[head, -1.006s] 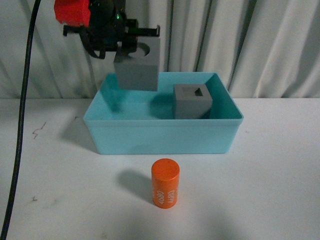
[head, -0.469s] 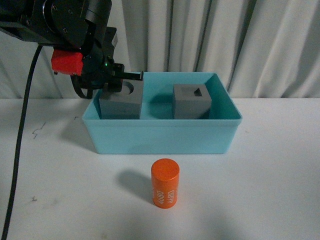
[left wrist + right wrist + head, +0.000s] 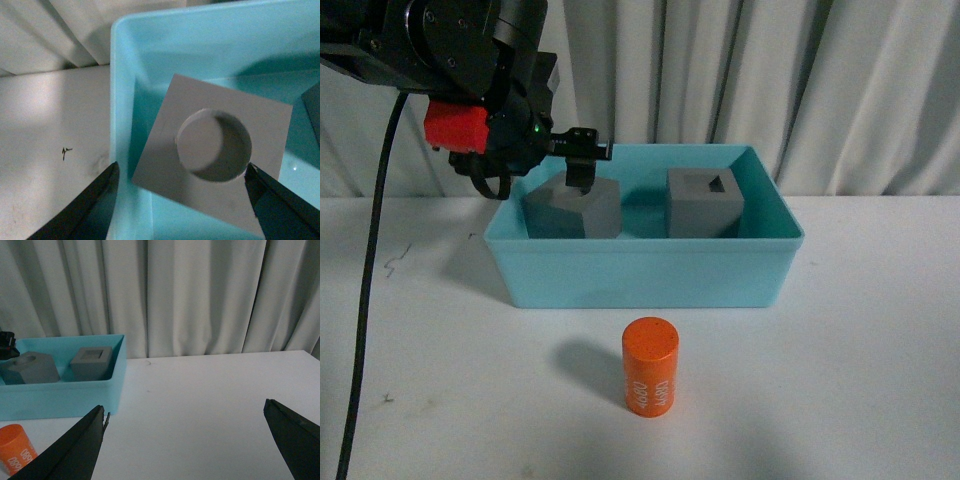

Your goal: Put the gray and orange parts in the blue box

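1. The matte gray cube with the round recess [image 3: 212, 160] is down inside the light turquoise-blue plastic box [image 3: 640, 270], at its left end, turned skew to the walls.
2. The matte gray cube with the rectangular recess [image 3: 704, 203] is in there too, at the right end. There's a clear gap between the two cubes.
3. That looks like two parts of three delivered. The small orange cylinder with white digits [image 3: 650, 366] stands upright on the white bench [image 3: 860, 380], just in front of the box, so that's what you have left.
4. Your left hand [image 3: 181, 170] hovers above the round-recess cube with its jaws spread wide and gripping nothing. The wrist view shows bare gaps beside the dark fingertips [image 3: 102, 192].
5. Your right hand [image 3: 184, 412] is spread and empty as well, well off to the right of the box over bare bench. It doesn't show in the front view at all.
6. Hard to call: the front wall of the box hides both cube bases, so you can't confirm the skewed one sits flat. The cylinder's digits are too small to read.
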Controlling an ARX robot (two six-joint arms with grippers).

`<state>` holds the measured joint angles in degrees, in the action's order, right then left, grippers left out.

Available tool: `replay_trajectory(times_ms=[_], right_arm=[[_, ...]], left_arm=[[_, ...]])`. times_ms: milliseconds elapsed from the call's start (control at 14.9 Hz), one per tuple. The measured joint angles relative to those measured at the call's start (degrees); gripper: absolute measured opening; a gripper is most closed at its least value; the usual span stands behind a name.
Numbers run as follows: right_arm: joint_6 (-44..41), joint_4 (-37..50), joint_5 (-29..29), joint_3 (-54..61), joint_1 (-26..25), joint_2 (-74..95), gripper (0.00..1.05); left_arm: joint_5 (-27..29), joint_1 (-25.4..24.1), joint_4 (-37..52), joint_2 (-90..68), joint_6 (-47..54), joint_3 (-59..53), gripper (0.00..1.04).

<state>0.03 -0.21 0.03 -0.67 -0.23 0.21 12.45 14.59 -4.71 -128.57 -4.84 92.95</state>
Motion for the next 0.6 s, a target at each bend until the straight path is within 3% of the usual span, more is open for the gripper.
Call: replay_trajectory(times_ms=[134, 402, 603], right_arm=[[0.0, 0.0, -0.02, 0.0, 0.0, 0.0, 0.98], [0.02, -0.02, -0.02, 0.0, 0.0, 0.0, 0.98], [0.0, -0.02, -0.02, 0.0, 0.0, 0.0, 0.98]], left_arm=[[-2.32, 0.26, 1.16, 5.35, -2.95, -5.07, 0.99], [-8.33, 0.55, 2.62, 33.42, -11.69, -25.92, 0.98], [-11.06, 0.9, -1.22, 56.3, -19.71, -51.67, 0.98]])
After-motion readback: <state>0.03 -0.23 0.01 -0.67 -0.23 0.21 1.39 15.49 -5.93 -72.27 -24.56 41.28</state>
